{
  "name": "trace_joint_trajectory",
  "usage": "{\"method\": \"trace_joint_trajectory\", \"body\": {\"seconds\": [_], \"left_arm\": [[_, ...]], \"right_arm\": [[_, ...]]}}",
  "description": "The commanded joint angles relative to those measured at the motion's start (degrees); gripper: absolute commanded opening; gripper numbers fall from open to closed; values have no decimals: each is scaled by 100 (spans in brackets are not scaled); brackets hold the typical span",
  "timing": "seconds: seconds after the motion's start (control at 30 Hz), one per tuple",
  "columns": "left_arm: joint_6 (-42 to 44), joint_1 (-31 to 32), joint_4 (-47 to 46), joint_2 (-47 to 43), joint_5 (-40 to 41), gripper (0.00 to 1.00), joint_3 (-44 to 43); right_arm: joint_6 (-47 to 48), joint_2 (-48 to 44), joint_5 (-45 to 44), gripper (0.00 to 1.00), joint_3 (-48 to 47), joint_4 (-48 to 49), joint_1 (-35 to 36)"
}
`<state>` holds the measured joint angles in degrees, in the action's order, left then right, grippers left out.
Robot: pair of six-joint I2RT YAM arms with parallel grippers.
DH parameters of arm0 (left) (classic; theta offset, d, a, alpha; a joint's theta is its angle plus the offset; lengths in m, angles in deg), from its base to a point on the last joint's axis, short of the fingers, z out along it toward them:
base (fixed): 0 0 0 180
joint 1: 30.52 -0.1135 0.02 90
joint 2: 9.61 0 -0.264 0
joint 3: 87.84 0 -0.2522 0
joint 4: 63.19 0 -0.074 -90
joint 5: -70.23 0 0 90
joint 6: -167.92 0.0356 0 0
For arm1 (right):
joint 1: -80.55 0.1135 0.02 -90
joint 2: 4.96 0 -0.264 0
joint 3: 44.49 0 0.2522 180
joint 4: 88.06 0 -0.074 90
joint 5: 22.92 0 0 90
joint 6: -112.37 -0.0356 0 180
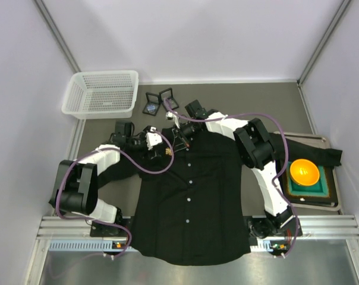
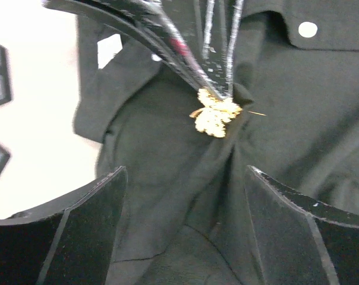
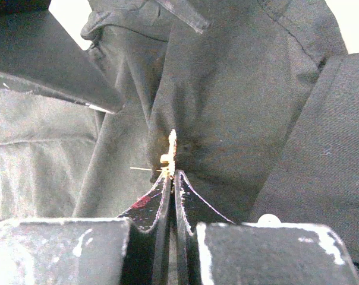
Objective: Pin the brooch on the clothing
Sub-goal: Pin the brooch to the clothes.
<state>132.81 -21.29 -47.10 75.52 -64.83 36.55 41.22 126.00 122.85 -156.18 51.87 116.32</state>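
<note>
The clothing (image 1: 191,202) is a black button-up shirt lying flat on the table, collar at the far end. A gold leaf-shaped brooch (image 1: 167,153) sits against the fabric just left of the collar. My right gripper (image 1: 170,148) is shut on the brooch (image 3: 169,155), whose thin pin points sideways against a tented fold of shirt (image 3: 227,107). In the left wrist view the brooch (image 2: 215,117) hangs at the right gripper's fingertips (image 2: 218,92). My left gripper (image 1: 157,146) stands open just to the left of it, with bunched shirt fabric (image 2: 185,196) between its fingers (image 2: 96,219).
A white mesh basket (image 1: 102,94) stands at the back left. Small black square boxes (image 1: 158,101) lie beyond the collar. An orange bowl (image 1: 304,172) sits on a green tray (image 1: 323,193) at the right, with the shirt's right sleeve (image 1: 322,155) lying across it.
</note>
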Motion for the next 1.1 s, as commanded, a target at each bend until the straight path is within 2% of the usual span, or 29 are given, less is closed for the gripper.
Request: {"method": "trace_joint_trajectory", "body": {"seconds": [0.0, 0.1, 0.23, 0.53, 0.93, 1.07], "left_arm": [[689, 52, 298, -83, -522, 96, 158], [523, 236, -406, -66, -364, 98, 378], [426, 482, -900, 100, -12, 98, 432], [373, 799, -1296, 549, 366, 92, 335], [-233, 790, -1156, 760, 225, 57, 1], [-453, 773, -1042, 769, 252, 39, -78]], "right_arm": [[31, 35, 250, 0, -183, 11, 79], [22, 35, 242, 0, -191, 11, 71], [13, 35, 250, 0, -200, 11, 62], [57, 27, 347, 0, -209, 29, 62], [101, -17, 400, 0, -156, 11, 71], [145, -61, 417, 0, -95, 11, 71]]}}
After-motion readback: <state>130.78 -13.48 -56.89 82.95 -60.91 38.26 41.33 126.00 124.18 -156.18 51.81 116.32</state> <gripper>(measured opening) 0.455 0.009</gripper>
